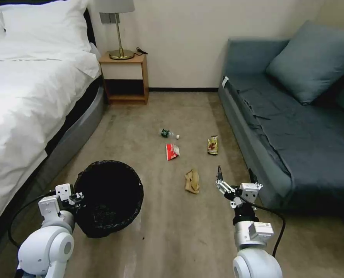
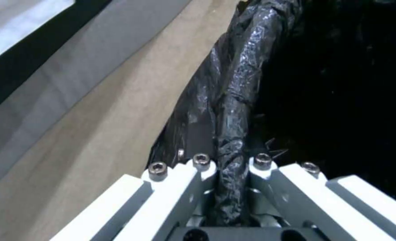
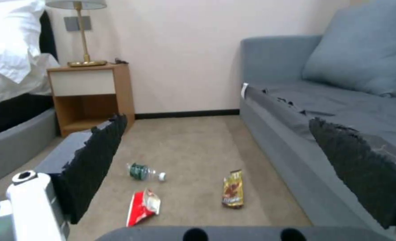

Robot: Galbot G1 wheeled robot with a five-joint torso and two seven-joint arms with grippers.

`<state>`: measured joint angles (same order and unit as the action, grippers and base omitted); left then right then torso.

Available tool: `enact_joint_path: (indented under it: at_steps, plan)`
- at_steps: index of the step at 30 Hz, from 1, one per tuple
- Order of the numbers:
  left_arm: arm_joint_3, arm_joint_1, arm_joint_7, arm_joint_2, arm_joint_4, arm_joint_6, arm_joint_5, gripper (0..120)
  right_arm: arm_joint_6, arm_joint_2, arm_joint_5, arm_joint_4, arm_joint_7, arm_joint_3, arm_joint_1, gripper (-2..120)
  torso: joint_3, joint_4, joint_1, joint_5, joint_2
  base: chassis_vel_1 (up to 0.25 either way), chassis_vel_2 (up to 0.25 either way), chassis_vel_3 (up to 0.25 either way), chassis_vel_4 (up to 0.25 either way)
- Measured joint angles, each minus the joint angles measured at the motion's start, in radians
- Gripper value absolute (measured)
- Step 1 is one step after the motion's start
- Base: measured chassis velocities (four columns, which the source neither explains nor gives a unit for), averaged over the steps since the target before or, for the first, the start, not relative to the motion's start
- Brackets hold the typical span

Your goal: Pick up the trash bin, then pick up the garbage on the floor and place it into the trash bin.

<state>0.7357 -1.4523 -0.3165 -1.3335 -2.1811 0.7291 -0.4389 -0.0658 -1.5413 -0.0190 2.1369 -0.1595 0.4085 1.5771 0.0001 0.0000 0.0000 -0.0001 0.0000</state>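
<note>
Left tool (image 2: 228, 187) clamped on trash bin (image 1: 109, 197) rim, right tool (image 1: 234, 183) spread

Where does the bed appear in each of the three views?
Head view: the bed fills the left side, beside the trash bin.
Left wrist view: its grey base crosses the corner away from the trash bin.
Right wrist view: its white bedding sits beside the nightstand.
Shared landmark: the beige carpet.
</note>
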Motion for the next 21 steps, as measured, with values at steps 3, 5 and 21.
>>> enact_joint_path:
  at_steps: [3,5,21]
  plan:
    - [0.000,0.003,0.001,0.001,0.003,0.000,-0.001,2,0.000,0.000,-0.002,-0.006,0.002,-0.001,-0.004,100,0.000,0.0000,0.000,0.0001,0.000,-0.184,0.193,0.201,-0.199]
    - [0.000,0.003,0.001,0.001,0.004,0.000,-0.001,2,0.000,0.000,-0.003,-0.009,0.003,-0.003,-0.005,100,0.000,0.0000,0.000,0.0001,0.000,-0.189,0.193,0.197,-0.206]
    - [-0.001,0.010,0.002,0.000,0.010,-0.005,-0.003,2,0.002,0.010,-0.014,-0.037,0.000,-0.022,-0.024,100,0.000,0.0000,0.000,0.0002,0.000,-0.175,0.177,0.176,-0.169]
